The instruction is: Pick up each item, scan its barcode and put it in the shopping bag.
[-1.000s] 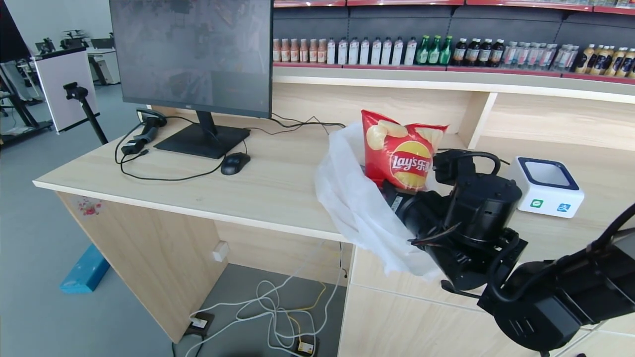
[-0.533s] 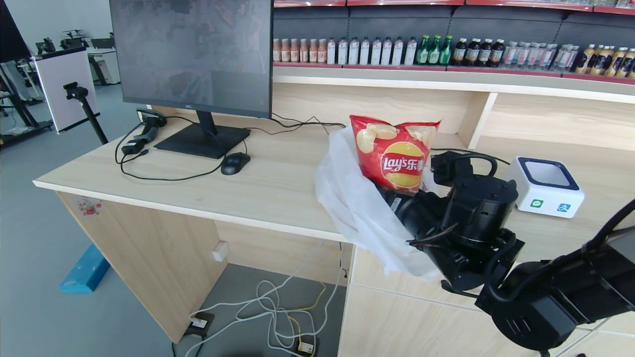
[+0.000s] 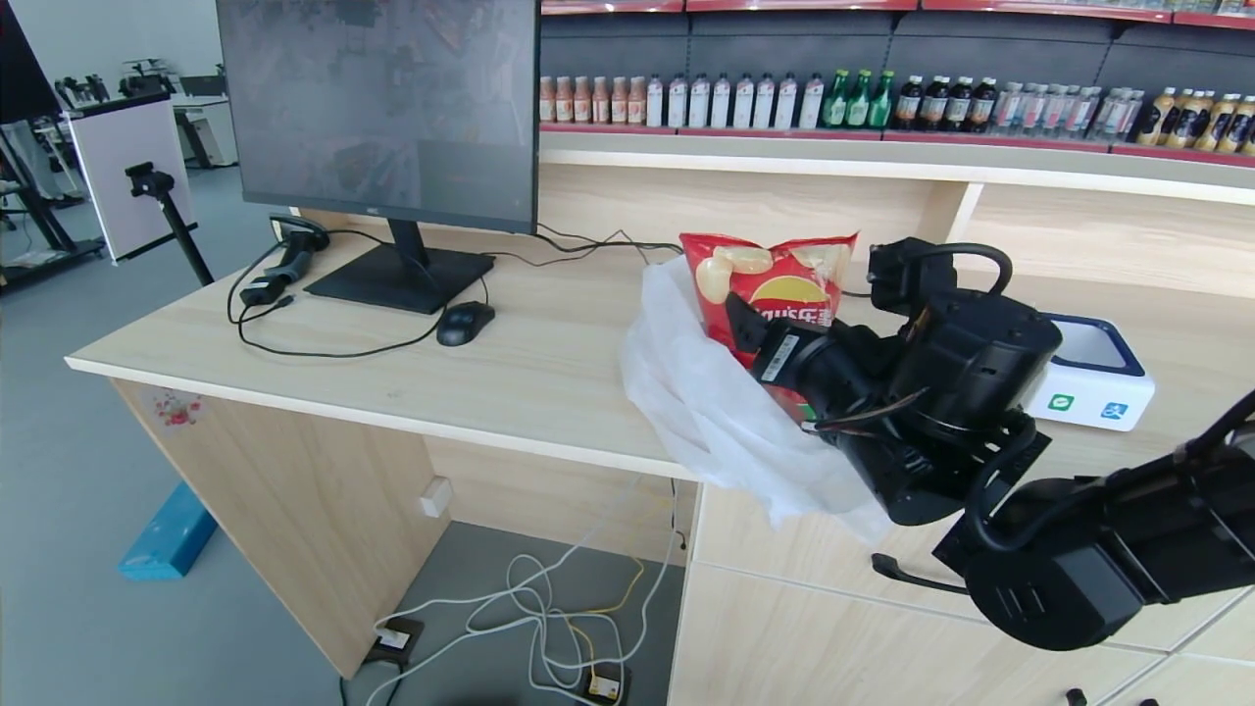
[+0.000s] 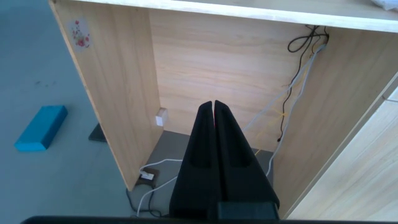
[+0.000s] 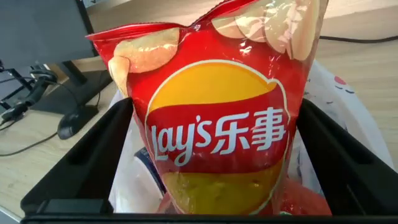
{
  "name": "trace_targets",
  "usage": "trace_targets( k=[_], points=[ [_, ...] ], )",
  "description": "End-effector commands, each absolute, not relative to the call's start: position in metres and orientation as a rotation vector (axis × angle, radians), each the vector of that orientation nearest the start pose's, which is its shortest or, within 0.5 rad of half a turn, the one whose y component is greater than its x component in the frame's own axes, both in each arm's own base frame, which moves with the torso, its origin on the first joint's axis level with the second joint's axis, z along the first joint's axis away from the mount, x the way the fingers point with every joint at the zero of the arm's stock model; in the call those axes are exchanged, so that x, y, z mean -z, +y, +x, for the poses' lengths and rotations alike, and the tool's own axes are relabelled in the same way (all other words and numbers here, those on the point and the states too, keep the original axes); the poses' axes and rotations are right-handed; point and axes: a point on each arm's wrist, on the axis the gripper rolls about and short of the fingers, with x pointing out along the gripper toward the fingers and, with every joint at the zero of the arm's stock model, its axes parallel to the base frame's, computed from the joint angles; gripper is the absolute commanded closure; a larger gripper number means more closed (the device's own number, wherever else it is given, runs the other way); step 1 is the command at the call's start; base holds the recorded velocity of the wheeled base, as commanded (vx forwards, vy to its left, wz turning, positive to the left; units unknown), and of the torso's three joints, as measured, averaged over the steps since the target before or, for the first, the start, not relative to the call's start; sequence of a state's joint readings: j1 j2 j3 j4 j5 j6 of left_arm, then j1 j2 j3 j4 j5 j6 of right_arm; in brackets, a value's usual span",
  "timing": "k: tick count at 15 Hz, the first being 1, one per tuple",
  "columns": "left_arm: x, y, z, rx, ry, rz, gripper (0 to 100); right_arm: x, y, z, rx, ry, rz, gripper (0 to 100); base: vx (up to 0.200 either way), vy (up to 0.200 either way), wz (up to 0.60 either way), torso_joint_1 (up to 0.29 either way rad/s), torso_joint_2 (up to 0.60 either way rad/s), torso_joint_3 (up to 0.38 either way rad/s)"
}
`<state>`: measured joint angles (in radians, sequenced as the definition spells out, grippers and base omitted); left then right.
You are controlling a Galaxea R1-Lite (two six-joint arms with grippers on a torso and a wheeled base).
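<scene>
A red chips bag stands upright between the fingers of my right gripper, which is open. Its bottom dips into the mouth of the white plastic shopping bag that droops over the counter's front edge. In the right wrist view the chips bag sits between the two black fingers, with the shopping bag and other packed goods below it. My left gripper is shut on nothing, in front of the counter's open leg space, above floor cables.
A white box scanner sits on the counter right of my right arm. Left of the shopping bag are a mouse, a monitor and a handheld scanner with its cables. Drink bottles line the shelf behind.
My right gripper has opened and let go of the chips bag, while the wrist rose and tilted. The left arm has kept still.
</scene>
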<state>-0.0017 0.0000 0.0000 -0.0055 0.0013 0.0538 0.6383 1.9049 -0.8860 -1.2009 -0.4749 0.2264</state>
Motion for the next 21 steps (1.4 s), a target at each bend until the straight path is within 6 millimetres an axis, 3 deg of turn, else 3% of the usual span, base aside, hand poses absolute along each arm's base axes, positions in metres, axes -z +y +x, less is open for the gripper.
trace_targets(
  k=[1,7,11,21],
  points=[
    [-0.076,0.000,-0.023,0.000,-0.006,0.054,100,-0.197,0.201,0.288,-0.182,-0.153,0.325,0,0.000,0.000,0.00,0.000,0.00,0.000],
    [-0.076,0.000,-0.023,0.000,-0.006,0.054,100,-0.216,0.200,0.287,-0.238,-0.258,0.284,0,0.000,0.000,0.00,0.000,0.00,0.000],
    [-0.076,0.000,-0.023,0.000,-0.006,0.054,100,-0.216,0.172,0.296,-0.156,-0.287,0.188,0,0.000,0.000,0.00,0.000,0.00,0.000],
    [-0.076,0.000,-0.023,0.000,-0.006,0.054,100,-0.225,0.147,0.283,-0.166,-0.335,0.223,0,0.000,0.000,0.00,0.000,0.00,0.000]
  ],
)
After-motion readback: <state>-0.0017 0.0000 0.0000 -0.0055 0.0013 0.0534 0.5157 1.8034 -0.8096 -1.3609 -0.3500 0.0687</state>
